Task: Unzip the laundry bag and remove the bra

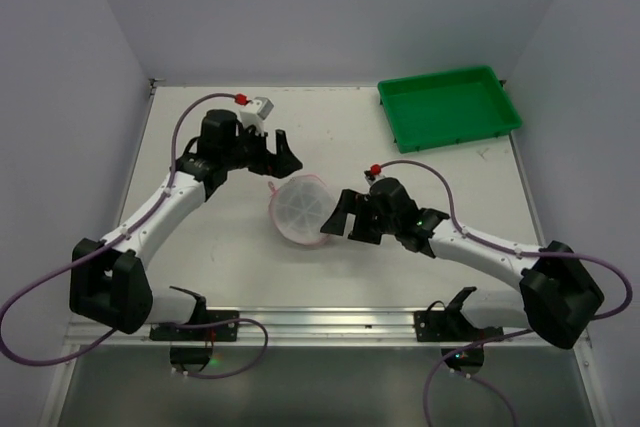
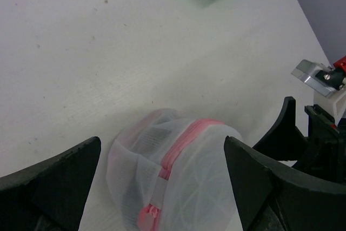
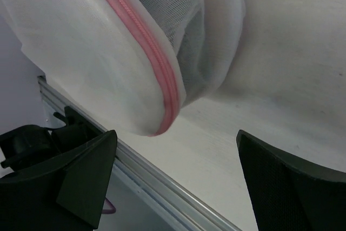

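Laundry bag (image 1: 300, 209) zipped, on worktop (image 1: 230, 257) between both hands. Left hand (image 1: 278, 160) spread; right hand (image 1: 338, 219) spread, empty. Mesh looks light, floppy, soft; pinch pink zipper pull (image 2: 147, 217).

White table (image 1: 230, 267), a few small specks on it, metal rail (image 1: 320, 319) along near edge. White mesh laundry bag (image 1: 298, 210) with pink zipper trim lies mid-table. Green tray (image 1: 450, 112) at far right corner, well apart from bag.
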{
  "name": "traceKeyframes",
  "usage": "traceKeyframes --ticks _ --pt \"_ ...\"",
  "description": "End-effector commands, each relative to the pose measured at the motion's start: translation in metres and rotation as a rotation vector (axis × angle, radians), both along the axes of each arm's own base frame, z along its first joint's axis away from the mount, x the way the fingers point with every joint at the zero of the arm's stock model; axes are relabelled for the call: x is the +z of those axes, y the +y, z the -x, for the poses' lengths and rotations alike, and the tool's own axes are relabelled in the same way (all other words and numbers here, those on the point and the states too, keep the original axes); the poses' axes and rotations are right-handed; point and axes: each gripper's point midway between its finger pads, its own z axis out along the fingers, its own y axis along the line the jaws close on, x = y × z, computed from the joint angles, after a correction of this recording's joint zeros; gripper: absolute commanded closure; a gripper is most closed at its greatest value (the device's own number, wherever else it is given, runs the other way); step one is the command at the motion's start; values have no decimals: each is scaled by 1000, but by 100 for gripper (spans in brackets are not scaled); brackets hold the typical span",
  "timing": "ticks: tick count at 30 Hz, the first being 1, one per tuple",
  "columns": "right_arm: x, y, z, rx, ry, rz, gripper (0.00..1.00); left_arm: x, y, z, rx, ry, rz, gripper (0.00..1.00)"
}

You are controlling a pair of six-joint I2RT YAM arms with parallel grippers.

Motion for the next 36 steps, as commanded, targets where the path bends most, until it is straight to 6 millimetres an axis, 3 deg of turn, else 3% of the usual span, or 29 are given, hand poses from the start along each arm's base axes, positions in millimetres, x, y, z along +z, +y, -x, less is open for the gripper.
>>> traceKeyframes --ticks 1,5,7,12,13,16,18,23,24,30,32,36 --pt "29 32 -16 -8 -54 -176 7 4 -24 9 -75 25 45 0" --pt "6 35 -25 -34 -22 -134 9 -26 -22 18 -50 90 9 3" --pt "7 38 -32 -25 -45 -116 14 -36 -21 25 -44 124 8 7" --pt "1 37 -56 -4 -80 -30 39 -70 -11 50 -4 214 7 16" --pt "9 38 -63 4 -99 -26 49 -74 -10 54 1 226 10 17" --pt "18 32 -82 28 -151 27 63 -84 -6 67 28 264 33 19" --pt "20 26 -93 57 -188 75 72 -79 -6 70 50 263 73 20" --pt "42 36 -118 195 -301 135 78 -70 -12 85 79 277 207 23" --pt "52 41 -122 214 -322 133 78 -59 -16 87 80 266 261 23" --pt "55 57 -124 378 -359 143 81 -54 -12 97 109 250 306 15" --pt "55 59 -123 423 -385 147 82 -63 1 98 181 270 253 11" --pt "58 58 -122 486 -434 165 88 -56 32 82 346 204 135 0"
